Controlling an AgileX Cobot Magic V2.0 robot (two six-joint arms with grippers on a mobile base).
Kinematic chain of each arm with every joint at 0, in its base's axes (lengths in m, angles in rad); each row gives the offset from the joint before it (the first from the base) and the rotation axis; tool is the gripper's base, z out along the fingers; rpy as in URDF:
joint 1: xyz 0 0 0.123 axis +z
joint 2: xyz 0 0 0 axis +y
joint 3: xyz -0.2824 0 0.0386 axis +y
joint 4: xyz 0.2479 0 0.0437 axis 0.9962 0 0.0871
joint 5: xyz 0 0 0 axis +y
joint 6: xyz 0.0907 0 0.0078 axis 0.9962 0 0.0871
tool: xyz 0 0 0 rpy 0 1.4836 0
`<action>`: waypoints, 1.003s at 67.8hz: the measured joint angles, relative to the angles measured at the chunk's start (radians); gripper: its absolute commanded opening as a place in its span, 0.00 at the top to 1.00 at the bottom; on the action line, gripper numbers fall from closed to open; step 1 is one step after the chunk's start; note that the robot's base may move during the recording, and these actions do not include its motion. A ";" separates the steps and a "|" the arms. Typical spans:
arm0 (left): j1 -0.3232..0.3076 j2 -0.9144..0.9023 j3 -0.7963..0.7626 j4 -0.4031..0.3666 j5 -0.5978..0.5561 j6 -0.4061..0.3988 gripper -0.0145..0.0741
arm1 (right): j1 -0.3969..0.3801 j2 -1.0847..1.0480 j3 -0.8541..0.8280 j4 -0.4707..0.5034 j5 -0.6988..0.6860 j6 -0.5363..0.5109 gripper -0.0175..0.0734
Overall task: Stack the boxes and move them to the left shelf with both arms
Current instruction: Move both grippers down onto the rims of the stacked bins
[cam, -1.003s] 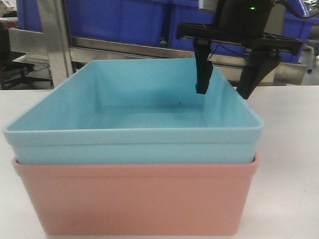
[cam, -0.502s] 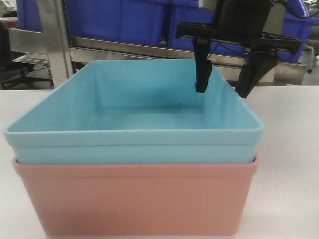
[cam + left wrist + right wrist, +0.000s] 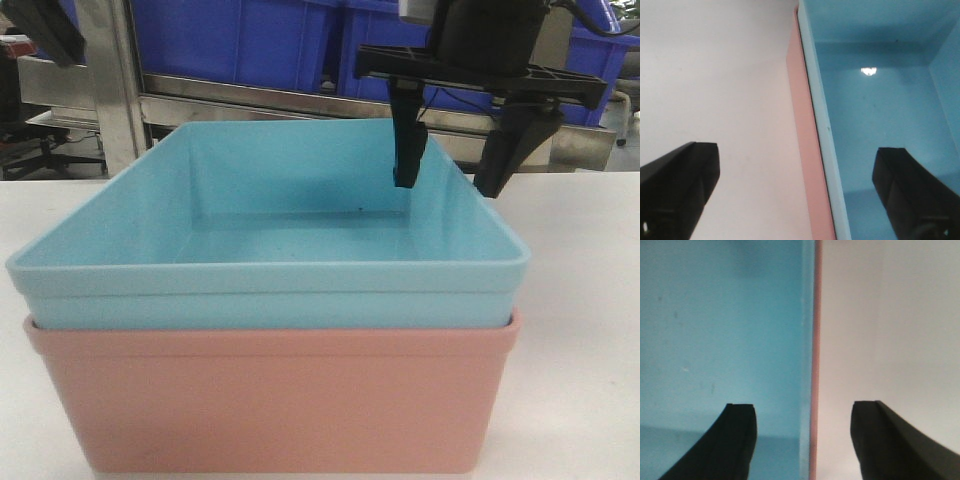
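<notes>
Blue tub [image 3: 270, 200] nested in pink tub [image 3: 270, 400] on desk [image 3: 590, 300]. Left hand [image 3: 796, 175] newly enters front view's upper left. Right hand [image 3: 447, 185] likewise spread astride a rim; lift pending.

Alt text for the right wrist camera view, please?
The open right pincer straddles the side wall of a light blue tub nested in a pink tub: one tip over blue, the other over the white table.

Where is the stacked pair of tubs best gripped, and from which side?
By its two opposite side walls, from above. The blue tub nests in the pink tub, so their rims lie together and one pinch should take both. The open left tool and right tool straddle a wall each.
</notes>
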 measured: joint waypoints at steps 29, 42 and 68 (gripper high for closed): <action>-0.144 0.342 -0.339 0.260 0.327 -0.363 0.26 | 0.070 0.000 0.000 -0.068 0.029 0.018 0.25; -0.223 0.432 -0.411 0.275 0.391 -0.428 0.26 | 0.082 0.006 0.000 -0.068 0.047 0.025 0.25; -0.226 0.539 -0.425 0.221 0.434 -0.438 0.26 | 0.082 0.062 0.000 -0.049 0.057 0.036 0.25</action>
